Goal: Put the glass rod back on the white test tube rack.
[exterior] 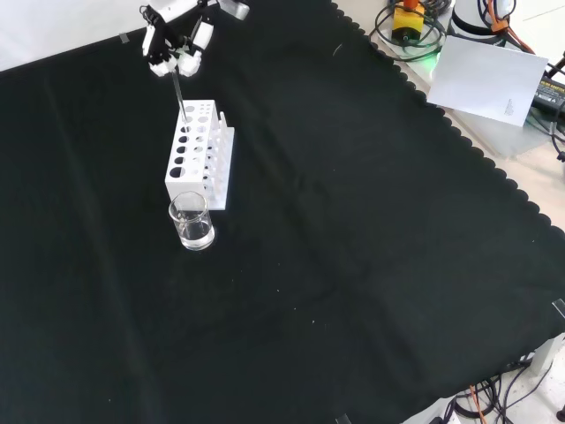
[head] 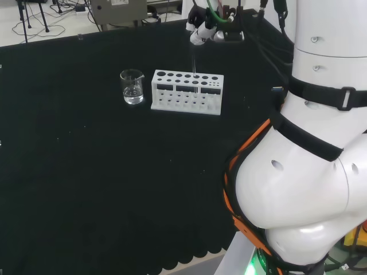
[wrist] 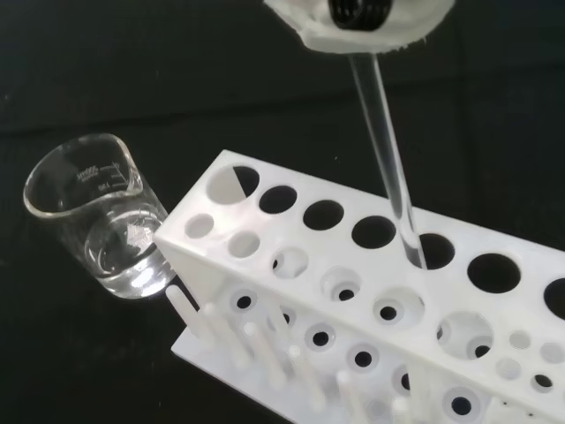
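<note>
**A:** Starting from the left of the head view, what stood on the cloth?

**B:** A small clear beaker with a little clear liquid at its bottom came first. Just beside it, to its right, sat the white test tube rack, its top plate pierced with rows of round holes. They were near each other but not touching.

**A:** And the hand?

**B:** The hand hung above the rack's right half, against the far edge of the black cloth. Its fingertips were drawn together, pinching the top end of the glass rod (a faint pale line in that view, easy to miss).

**A:** Where was the rod's lower end?

**B:** In the wrist view the glass rod ran down from the fingertips at a slight tilt, and its tip had entered one of the large holes in the rack's back row, roughly mid-row. How deep it reached I could not tell.

**A:** Did the front view agree?

**B:** Yes. There the hand came in from the top left, the rod dropped to the far end of the rack, and the beaker stood at the rack's near end.

**A:** Anything further right?

**B:** The arm's white links in the head view.
</note>
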